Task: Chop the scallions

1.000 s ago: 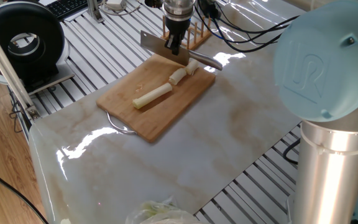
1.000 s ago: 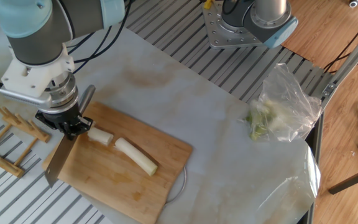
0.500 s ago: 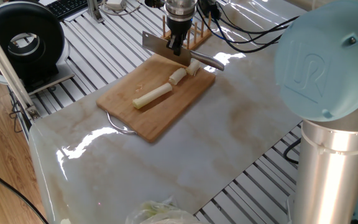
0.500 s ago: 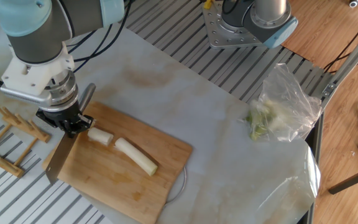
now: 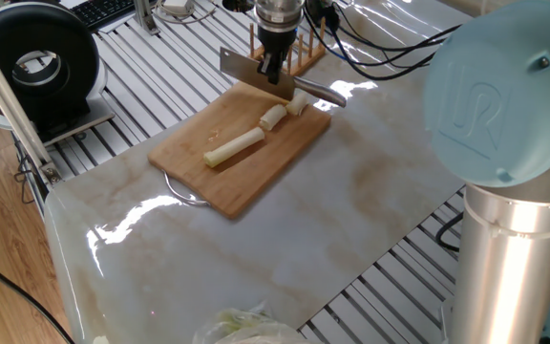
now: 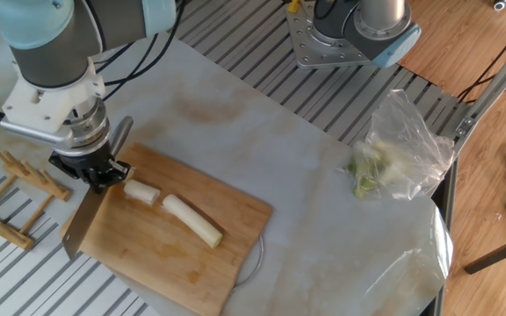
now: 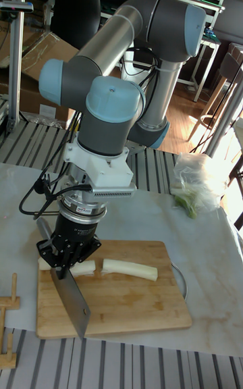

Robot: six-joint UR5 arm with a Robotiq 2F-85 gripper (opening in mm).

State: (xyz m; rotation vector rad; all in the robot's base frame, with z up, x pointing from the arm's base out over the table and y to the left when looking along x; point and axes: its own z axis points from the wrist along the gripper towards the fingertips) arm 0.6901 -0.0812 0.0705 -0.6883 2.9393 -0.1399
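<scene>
The tool (image 6: 97, 172) is clamped on the cleaver (image 7: 73, 301), held at the cutting board's (image 6: 183, 263) far end. The scallions (image 6: 191, 219) lie on that board just beside the blade, their long axis running away from it, across the edge.

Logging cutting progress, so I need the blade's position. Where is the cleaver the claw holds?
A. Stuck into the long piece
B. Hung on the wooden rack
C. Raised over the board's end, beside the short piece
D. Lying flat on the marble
C: the claw holds the cleaver up over the cutting board, beside the short scallion piece; the long piece lies apart.
</scene>
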